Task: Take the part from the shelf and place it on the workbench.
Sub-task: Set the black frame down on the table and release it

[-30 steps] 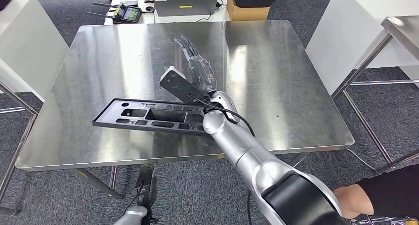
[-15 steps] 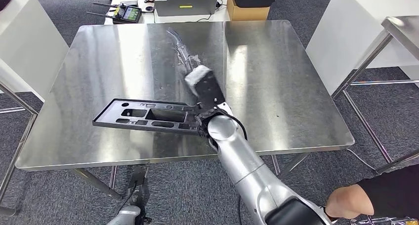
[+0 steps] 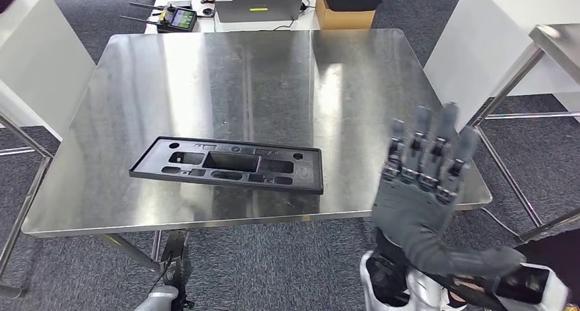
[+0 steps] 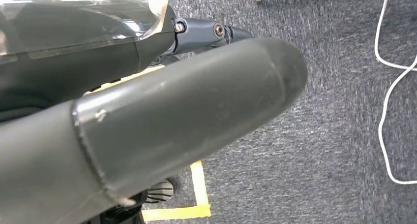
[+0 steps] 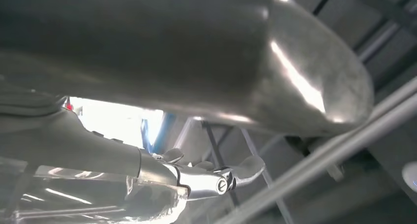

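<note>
**Part lying on the workbench, right hand free**

The steel workbench [image 3: 383, 106] is filling mid-frame. The flat black part [image 3: 228, 165] is lying at its lower left, near the front edge. It is looking stiff, light and thin; a long rim seems the best hold. The right hand [image 3: 425, 188], lower right, is hovering spread, holding nothing. The left hand's [image 4: 147, 130] state I cannot tell.

Black part [image 3: 229, 165] with cut-out openings, on a brushed silver workbench [image 3: 171, 72]. Dark grey right hand [image 3: 422, 188]. Mottled grey carpet [image 3: 273, 270] crossed by yellow tape [image 4: 199, 194]. White cable [image 4: 388, 115]. Grey laptop [image 3: 257, 2] bearing a yellow sticker.
</note>
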Controlling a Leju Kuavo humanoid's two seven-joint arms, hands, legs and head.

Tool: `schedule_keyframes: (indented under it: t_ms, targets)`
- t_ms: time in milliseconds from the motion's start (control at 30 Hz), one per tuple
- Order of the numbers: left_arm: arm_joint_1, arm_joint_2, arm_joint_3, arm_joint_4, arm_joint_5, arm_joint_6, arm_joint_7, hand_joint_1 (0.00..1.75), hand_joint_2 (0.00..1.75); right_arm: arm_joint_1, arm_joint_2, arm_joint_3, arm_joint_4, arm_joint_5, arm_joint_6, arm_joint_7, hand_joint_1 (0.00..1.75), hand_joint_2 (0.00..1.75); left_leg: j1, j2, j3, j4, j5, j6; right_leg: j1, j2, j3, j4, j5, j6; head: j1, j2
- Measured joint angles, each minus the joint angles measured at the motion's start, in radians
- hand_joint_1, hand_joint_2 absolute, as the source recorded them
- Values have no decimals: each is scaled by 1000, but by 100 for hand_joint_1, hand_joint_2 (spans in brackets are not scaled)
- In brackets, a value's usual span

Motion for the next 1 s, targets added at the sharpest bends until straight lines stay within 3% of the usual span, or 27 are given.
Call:
schedule_keyframes:
  t_ms: [67, 100, 133, 167, 233, 300, 367, 400, 433, 500, 567, 633, 700, 767, 833, 900, 933, 1000]
  targets:
    - [1, 5, 0, -1, 3, -2, -3, 0, 0, 38, 4, -48, -30, -10, 6, 0, 0, 0, 0, 1, -3, 0, 2, -2, -1, 0, -60, 116, -35, 1, 2, 0]
    - [1, 8, 0, -1, 4, -2, -4, 0, 0, 51, 6, -67, -37, -15, 8, 0, 0, 0, 0, 2, -5, 1, 4, -4, -2, 0, -66, 126, -29, 9, 3, 0]
    - [0, 10, 0, -1, 4, -3, -6, 0, 0, 60, 6, -82, -43, -18, 9, 0, 0, 0, 0, 2, -6, 1, 6, -7, -4, 0, -51, 92, -6, 19, 3, 0]
    - [-1, 12, 0, -2, 5, -3, -7, 0, 0, 67, 7, -94, -48, -19, 10, 0, 0, 0, 1, 2, -7, 2, 9, -12, -8, 0, -17, 25, 25, 29, 2, 0]
    - [-5, 17, -1, -5, 6, -3, -9, 0, 0, 75, 11, -111, -55, -17, 9, 0, 0, 0, 0, 2, -12, 8, 14, -24, -11, 1, 48, -98, 79, 35, 4, 0]
    - [-8, 21, -1, -8, 10, -2, -12, 0, 0, 79, 16, -121, -55, -12, 7, 0, 0, 0, -3, 0, -19, 17, 19, -37, -7, 6, 61, -133, 100, 21, 4, 0]
    - [-8, 27, 0, -10, 15, 1, -15, 0, 0, 80, 19, -127, -50, -7, 3, 0, 0, 0, 1, -1, -28, 23, 23, -48, -8, 8, 48, -129, 107, 3, 2, 0]
    - [-7, 30, 0, -10, 18, 2, -16, 0, 0, 78, 20, -129, -45, -3, -1, 0, 0, 0, 6, 0, -36, 33, 10, -54, -10, 8, 42, -128, 113, -8, 0, 0]
    - [-7, 33, 0, -11, 18, 4, -17, 0, 0, 77, 20, -131, -38, 2, -8, 1, 0, 0, 10, 1, -48, 59, -19, -60, -11, 6, 34, -129, 120, -20, -2, 0]
    - [-5, 37, 0, -11, 20, 6, -17, 0, 0, 74, 21, -133, -22, 12, -25, 4, 0, 0, 13, 4, -87, 170, -113, -70, -8, 3, 13, -129, 136, -38, -4, 0]
    - [-3, 38, 0, -11, 21, 7, -14, 0, 0, 73, 22, -135, -6, 18, -40, 9, 0, 0, 14, 4, -115, 288, -176, -75, -3, 2, -9, -128, 151, -44, -5, 0]
    - [0, 39, 0, -11, 23, 8, -11, 0, 0, 71, 21, -136, 6, 21, -47, 14, 0, 0, 14, 4, -84, 293, -164, -70, 2, 2, -26, -127, 165, -44, -6, 0]
    - [-1, 41, 0, -12, 24, 7, -11, 0, 0, 65, 21, -136, 14, 22, -53, 18, 0, 0, 11, 4, 15, 166, -128, -55, 6, 1, -36, -127, 176, -41, -5, 0]
    - [19, 46, -4, -16, 14, -15, -48, 0, 0, 63, 21, -138, 17, 37, -89, 18, 0, 0, 2, 7, 95, 50, -117, -42, 7, 0, -38, -129, 185, -32, -5, 0]
    - [81, 56, -17, -20, 2, -47, -148, 0, 0, 82, 17, -149, 12, 60, -139, 15, 0, 0, -8, 11, 114, 21, -117, -35, 3, 0, -36, -132, 194, -20, -8, 0]
    - [161, 65, -26, -20, 12, -51, -233, 0, 0, 112, 4, -170, 13, 83, -156, 25, 0, 0, -8, 16, 116, 4, -102, -24, 3, 1, -41, -128, 190, -12, -12, 0]
    - [198, 70, -26, -20, 23, -44, -248, 0, 0, 121, -7, -178, 25, 103, -157, 36, 0, 0, -5, 21, 113, -4, -91, -18, 4, 2, -51, -112, 172, -12, -11, 0]
    - [255, 80, -24, -18, 45, -29, -254, 0, 0, 127, -31, -186, 81, 163, -174, 68, 0, 0, -3, 27, 96, -13, -69, -9, 4, 2, -86, -22, 100, -20, -10, 0]
